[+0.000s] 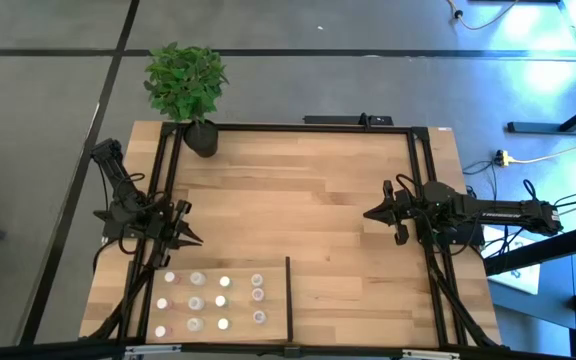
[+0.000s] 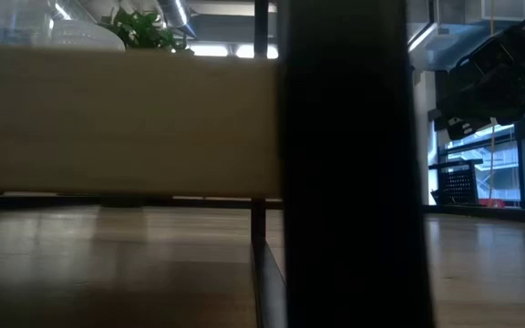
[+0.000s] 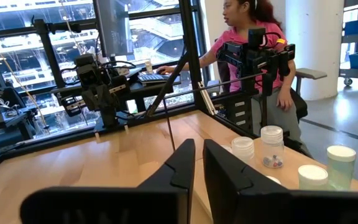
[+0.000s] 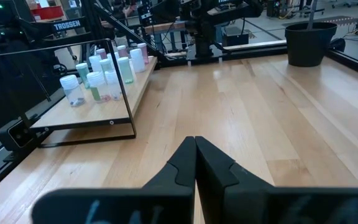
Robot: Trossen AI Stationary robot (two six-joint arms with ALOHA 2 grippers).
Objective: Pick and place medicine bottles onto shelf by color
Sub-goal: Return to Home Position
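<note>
**Shelf stocked, heading for home**

Counting about a dozen tiny green, pink and clear medicine bottles (image 1: 222, 300) with white caps, standing in rows on the flat light-wood, black-railed shelf (image 1: 273, 275). Placing that shelf at the left of the narrow-planked wooden desk (image 1: 308, 190), at the end opposite the leafy green plant in its black pot (image 1: 202, 138).

Finding the dark two-finger left gripper (image 1: 190, 232) hanging just beside the bottles' far row, carrying nothing, showing only a thin slit between its fingers. Spotting the dark right gripper (image 1: 371, 214) well apart across the desk, showing fingers pressed together, equally empty.

Judging the sorting finished and reading this as the run home. Recommending:

- lifting the left arm straight up first;
- avoiding any sideways sweep over the caps;
- steering clear of the short black divider bar (image 1: 288, 295);
- folding both arms in slowly.
</note>
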